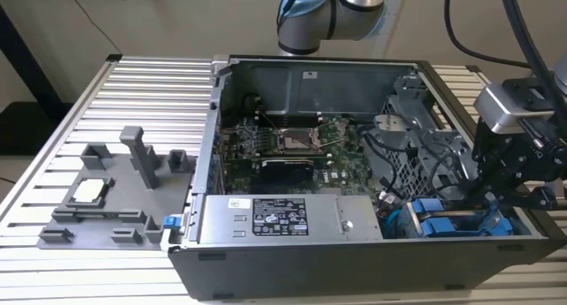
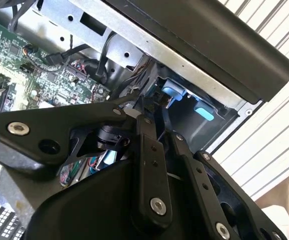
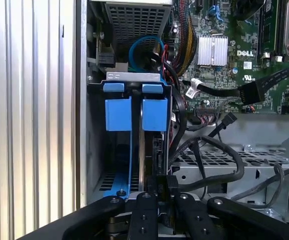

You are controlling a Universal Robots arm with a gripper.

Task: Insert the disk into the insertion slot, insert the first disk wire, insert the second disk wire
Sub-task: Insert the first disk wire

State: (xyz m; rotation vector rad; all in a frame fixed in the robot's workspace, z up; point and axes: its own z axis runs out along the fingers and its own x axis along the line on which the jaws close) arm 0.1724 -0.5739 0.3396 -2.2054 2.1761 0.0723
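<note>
The disk sits edge-on in its bright blue carrier (image 3: 154, 114) inside the insertion slot, a bay of the grey drive cage (image 3: 134, 76) at the case's corner on the exterior view's right. The same blue carrier tabs (image 1: 437, 225) show in the exterior view, and a blue tab (image 2: 173, 92) shows in the second wrist view. My gripper (image 3: 165, 196) reaches down into this bay, its fingers (image 3: 144, 215) close together on a small black wire connector (image 3: 170, 183) at the disk's edge. The gripper (image 1: 489, 200) hangs over the cage, and its black links (image 2: 149, 150) cover the connector.
The open grey computer case (image 1: 354, 265) lies on a slatted metal table (image 1: 133, 79). A grey box with a sticker (image 1: 283, 218) sits beside the cage, with the motherboard (image 1: 293, 145) behind it. Black cables (image 3: 219, 150) loop close to the bay. A grey fixture (image 1: 106, 199) stands at the exterior view's left.
</note>
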